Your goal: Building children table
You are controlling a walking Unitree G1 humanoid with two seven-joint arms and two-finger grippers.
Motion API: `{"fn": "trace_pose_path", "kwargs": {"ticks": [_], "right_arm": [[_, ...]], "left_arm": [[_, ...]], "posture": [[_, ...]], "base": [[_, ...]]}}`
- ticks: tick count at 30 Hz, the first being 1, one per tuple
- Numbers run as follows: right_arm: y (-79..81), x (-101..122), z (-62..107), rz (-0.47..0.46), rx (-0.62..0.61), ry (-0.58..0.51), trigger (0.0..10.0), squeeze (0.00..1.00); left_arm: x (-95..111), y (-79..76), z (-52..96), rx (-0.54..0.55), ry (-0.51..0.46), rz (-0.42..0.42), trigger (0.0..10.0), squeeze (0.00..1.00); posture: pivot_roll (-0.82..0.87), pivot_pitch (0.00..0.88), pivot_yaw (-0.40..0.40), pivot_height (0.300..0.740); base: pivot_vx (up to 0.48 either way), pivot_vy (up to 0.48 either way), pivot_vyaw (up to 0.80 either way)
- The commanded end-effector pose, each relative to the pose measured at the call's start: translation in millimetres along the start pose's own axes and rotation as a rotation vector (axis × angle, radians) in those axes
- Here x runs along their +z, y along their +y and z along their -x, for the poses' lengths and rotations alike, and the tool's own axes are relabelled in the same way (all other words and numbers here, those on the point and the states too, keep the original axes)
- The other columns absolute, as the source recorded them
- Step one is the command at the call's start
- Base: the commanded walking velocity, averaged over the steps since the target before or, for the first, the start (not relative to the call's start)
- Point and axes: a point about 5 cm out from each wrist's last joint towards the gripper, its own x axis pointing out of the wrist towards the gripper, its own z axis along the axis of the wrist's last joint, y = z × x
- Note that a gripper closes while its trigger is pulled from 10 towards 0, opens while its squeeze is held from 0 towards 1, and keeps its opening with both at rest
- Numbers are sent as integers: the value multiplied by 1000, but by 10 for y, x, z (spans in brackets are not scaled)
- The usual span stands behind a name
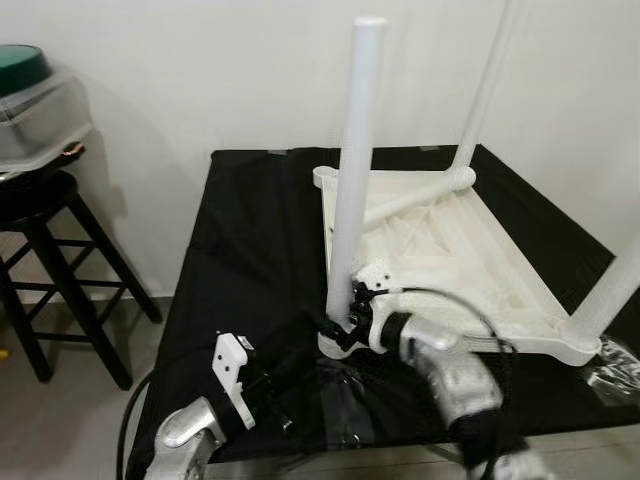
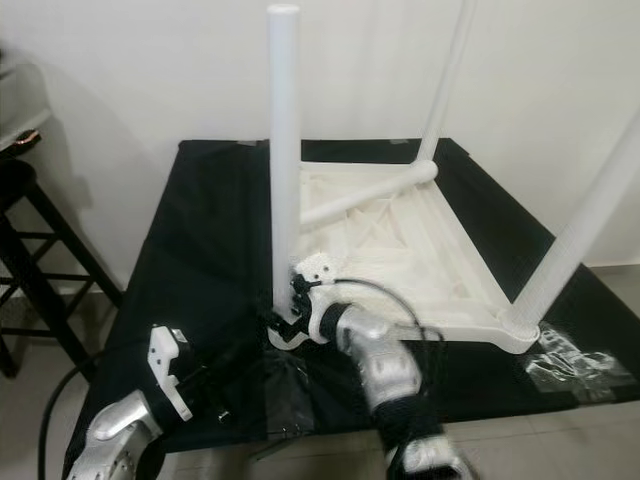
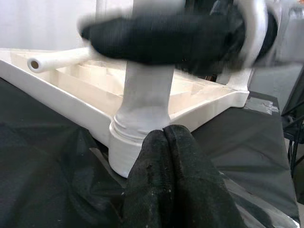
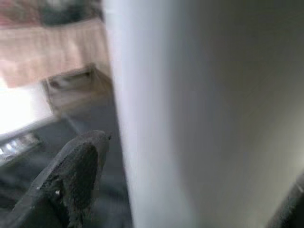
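The white children's table (image 1: pixel 470 260) lies upside down on a black-covered surface. Its near-left leg (image 1: pixel 357 150) stands upright in the corner socket (image 3: pixel 128 152). My right gripper (image 1: pixel 338 322) is open around the lower part of this leg; the leg (image 4: pixel 190 114) runs between its fingers (image 4: pixel 76 175). My left gripper (image 3: pixel 164 135) is shut with nothing in it, low over the black cloth just in front of that socket. Two more legs (image 1: pixel 490 80) (image 1: pixel 615 290) stand upright on the right side. A loose leg (image 1: pixel 410 200) lies slanted across the underside.
A black stool (image 1: pixel 50 250) stands to the left, carrying a clear plastic bin (image 1: pixel 35 110). Crumpled clear plastic (image 1: pixel 615 365) lies at the right edge of the cloth, and more plastic (image 1: pixel 340 385) by the front edge. A white wall is behind.
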Motion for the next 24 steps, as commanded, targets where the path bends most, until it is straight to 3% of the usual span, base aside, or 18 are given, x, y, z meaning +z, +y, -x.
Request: {"fn": "trace_pose_path", "kwargs": {"ticks": [1, 4, 6, 7, 11, 12, 21, 24], "right_arm": [[41, -3, -33, 5, 75, -7, 10000, 0], [-122, 94, -47, 44, 209, 43, 10000, 0], [-183, 139, -53, 56, 232, 61, 10000, 0], [-246, 208, -62, 52, 245, 63, 8706, 0], [-279, 252, -66, 48, 249, 60, 8706, 0], [-320, 290, -53, 36, 250, 58, 0, 0], [-254, 117, 21, 6, 266, 42, 0, 0], [-218, -56, -17, 29, 173, 82, 0, 0]], "left_arm": [[-29, -7, 0, -1, 10, 8, 10000, 0], [-40, -9, -8, -2, 14, 4, 10000, 0], [-43, -11, -9, -2, 15, 2, 10000, 0], [-46, -14, -9, -1, 16, 0, 10000, 0], [-46, -17, -9, -1, 16, -1, 10000, 0], [-47, -30, -6, -1, 14, -1, 10000, 0], [-62, -79, 29, -17, 10, 31, 10000, 0], [-83, -87, 52, -45, 32, 39, 10000, 0]], "posture": [[113, 0, -57, 740], [132, 0, -68, 740], [135, 0, -68, 740], [140, 0, -68, 740], [141, 0, -67, 740], [134, 0, -54, 740], [80, 0, 11, 740], [71, 0, 38, 740]], "base": [[0, 0, 0], [0, 0, 0], [0, 0, 0], [0, 0, 0], [0, 0, 0], [0, 0, 0], [0, 0, 0], [0, 0, 0]]}}
